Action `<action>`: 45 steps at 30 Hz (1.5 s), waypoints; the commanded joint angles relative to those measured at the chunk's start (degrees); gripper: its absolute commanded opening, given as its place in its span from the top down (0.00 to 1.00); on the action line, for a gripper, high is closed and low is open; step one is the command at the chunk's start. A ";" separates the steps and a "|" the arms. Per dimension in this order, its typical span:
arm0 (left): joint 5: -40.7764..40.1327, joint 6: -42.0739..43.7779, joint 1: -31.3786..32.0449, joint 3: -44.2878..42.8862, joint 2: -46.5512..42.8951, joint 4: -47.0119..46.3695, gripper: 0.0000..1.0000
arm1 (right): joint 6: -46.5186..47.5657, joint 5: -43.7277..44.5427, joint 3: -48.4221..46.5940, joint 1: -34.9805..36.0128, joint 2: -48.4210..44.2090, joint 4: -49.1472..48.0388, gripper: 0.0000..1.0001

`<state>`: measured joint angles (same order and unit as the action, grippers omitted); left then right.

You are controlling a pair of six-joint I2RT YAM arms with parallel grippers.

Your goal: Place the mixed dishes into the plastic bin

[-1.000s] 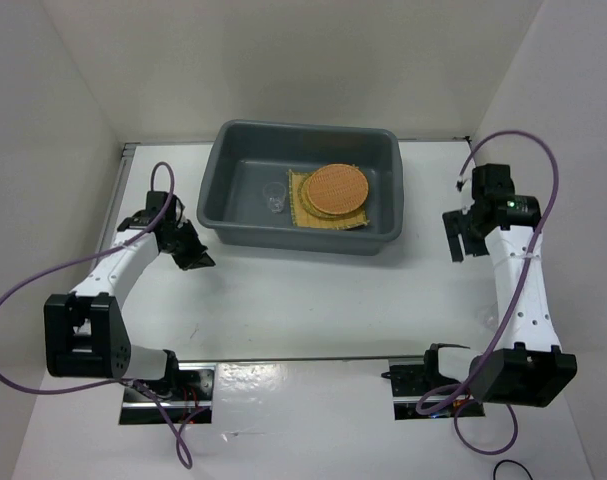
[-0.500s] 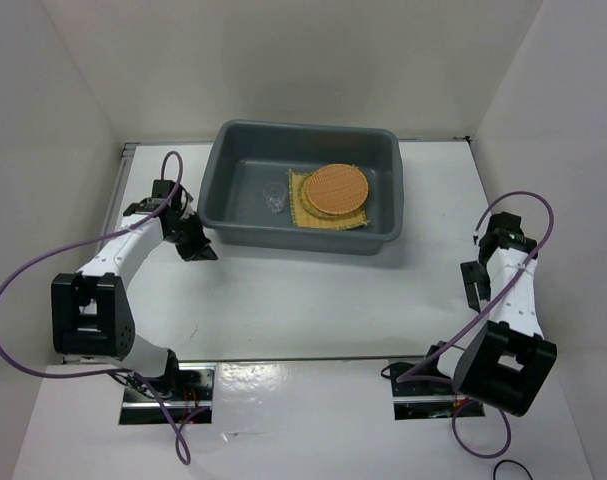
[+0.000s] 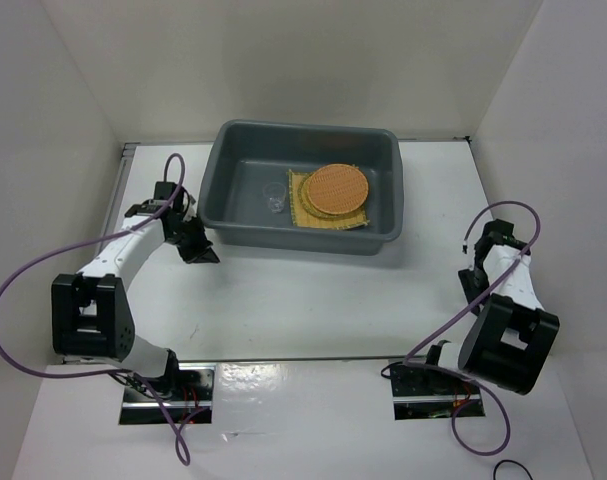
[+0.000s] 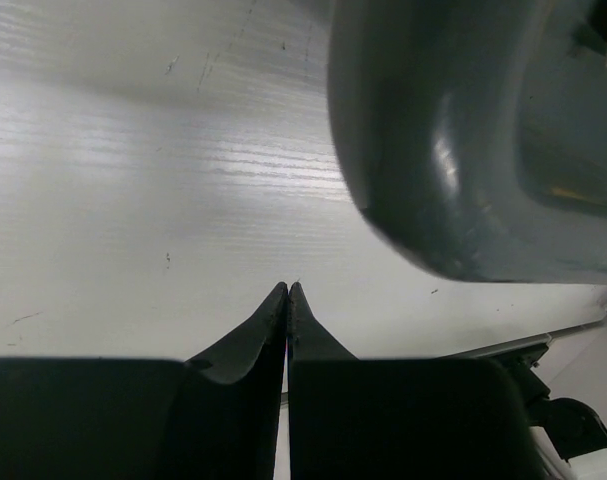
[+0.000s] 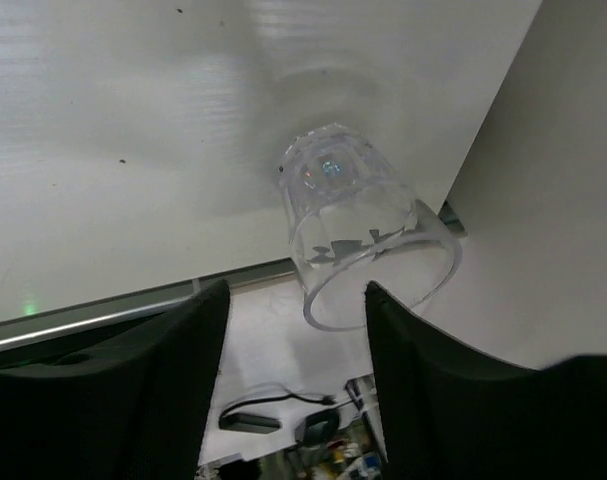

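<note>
The right pincer (image 5: 295, 292) stands part open and holds nothing. A clear plastic cup (image 5: 358, 235) stands upright on the table (image 5: 103, 120) in the gap between the fingers, mouth toward the wrist camera, near the side wall (image 5: 553, 180). The right finger appears closer to the cup than the left, so uneven closure is likely to push the cup sideways. Being round and upright, the cup can tip or slide out of the gap or against the wall. The cup wall looks thin, so excess closing force may buckle it or eject it from the grip. The nearby wall also limits room for correction. The left pincer (image 4: 287, 292) is closed and empty, beside the near left corner of the grey plastic bin (image 3: 283, 236). Inside the bin lie a second clear cup (image 3: 274, 196), a square yellow mat (image 3: 299, 212) and, on the mat, an orange woven disc (image 3: 335, 187). A cup released too high may bounce off these.
</note>
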<state>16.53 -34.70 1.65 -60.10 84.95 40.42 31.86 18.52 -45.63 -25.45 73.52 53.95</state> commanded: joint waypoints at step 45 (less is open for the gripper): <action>-4.58 -14.43 0.20 11.67 -26.75 2.02 0.90 | -6.98 -26.08 -95.33 65.88 58.31 18.29 1.00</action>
<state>13.08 -47.20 1.67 -49.15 60.90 40.42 24.16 -5.19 -136.42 41.34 129.38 70.57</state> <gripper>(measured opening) 0.092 0.022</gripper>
